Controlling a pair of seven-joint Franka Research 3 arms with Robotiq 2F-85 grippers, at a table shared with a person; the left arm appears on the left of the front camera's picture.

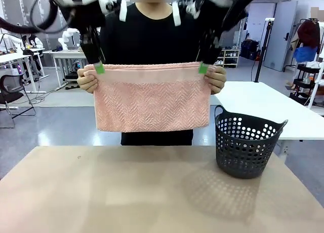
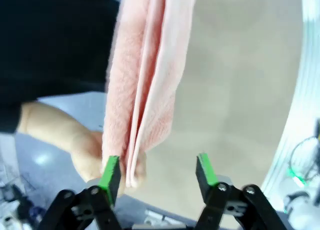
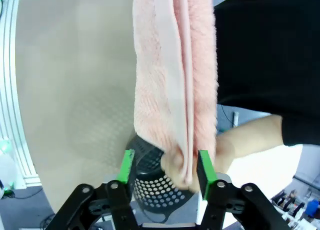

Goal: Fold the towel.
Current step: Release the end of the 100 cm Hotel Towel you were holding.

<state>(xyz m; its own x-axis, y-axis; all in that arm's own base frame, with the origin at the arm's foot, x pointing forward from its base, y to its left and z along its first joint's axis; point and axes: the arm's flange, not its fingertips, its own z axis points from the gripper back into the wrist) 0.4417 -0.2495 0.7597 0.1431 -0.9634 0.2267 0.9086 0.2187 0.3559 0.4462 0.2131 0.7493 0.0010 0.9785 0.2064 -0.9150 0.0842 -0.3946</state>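
Above the table's (image 1: 126, 192) far edge, the towel (image 1: 152, 104) hangs doubled, its long axis level, held at both top corners by the person's hands (image 1: 87, 81). The left gripper (image 1: 99, 68) and right gripper (image 1: 203, 68) straddle those corners, jaws spread, pinching nothing.

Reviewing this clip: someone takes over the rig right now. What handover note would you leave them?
Left gripper: open at an upper corner of the towel, not clamping it.
Right gripper: open at the other upper corner.
The towel hangs folded in layers in the air at the far side of the table, held by the person's hand on the robot's left and the person's hand on the robot's right.
The basket stands on the table, apart from the towel.
Done: at least one fold.
Left: probably back the grippers off, then any further fold and setting it down.
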